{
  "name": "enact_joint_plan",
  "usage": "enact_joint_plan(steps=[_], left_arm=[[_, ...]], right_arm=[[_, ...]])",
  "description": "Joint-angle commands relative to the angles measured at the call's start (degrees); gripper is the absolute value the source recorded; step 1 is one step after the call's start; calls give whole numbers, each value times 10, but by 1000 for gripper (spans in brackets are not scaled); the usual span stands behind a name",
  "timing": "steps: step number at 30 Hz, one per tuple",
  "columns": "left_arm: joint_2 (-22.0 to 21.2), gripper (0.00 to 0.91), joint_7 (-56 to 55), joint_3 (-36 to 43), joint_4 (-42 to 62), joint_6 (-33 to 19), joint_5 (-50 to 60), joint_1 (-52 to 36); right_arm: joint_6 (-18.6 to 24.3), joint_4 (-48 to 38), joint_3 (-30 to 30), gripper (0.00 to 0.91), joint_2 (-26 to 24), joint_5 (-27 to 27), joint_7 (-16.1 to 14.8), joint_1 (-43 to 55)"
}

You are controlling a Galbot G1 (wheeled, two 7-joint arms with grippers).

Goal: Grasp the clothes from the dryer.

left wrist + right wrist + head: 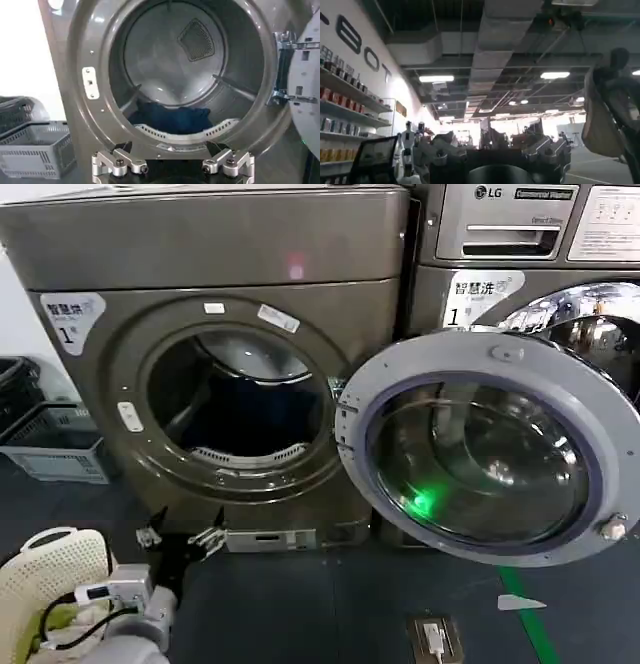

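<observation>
Blue clothes [172,119] lie in the dryer [120,254]; my left end effector [180,539], wide, approaches and must reach inside.

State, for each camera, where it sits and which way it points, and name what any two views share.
Head view: on the robot's head, looking forward and down at the dryer, its door swung open; the left gripper shows low before it.
Left wrist view: on the left wrist, facing into the drum at the blue clothes; left gripper open.
Right wrist view: on the right wrist, aimed up at a ceiling; right gripper open.
Head and left wrist views share the dryer.
</observation>
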Motion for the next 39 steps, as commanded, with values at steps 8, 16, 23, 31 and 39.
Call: enact_joint_plan(steps=[8,16,23,31,39], left_arm=[[1,907,-2,2,-1,28,-3,-2],[1,907,-16,1,0,28,-11,-3],[2,907,-22,0,2,28,-14,-3],[-1,907,-19,0,1,28,-18,-2],[-5,907,-19,-1,4,28,-18,-2]], right_arm=[[1,-1,1,907,-1,2,1,-2],[1,-1,0,907,-1,2,1,-2],[1,0,-2,907,-2,2,0,-1],[1,1,-3,907,-1,2,0,0],[0,-1,-2,907,1,1,0,-2]])
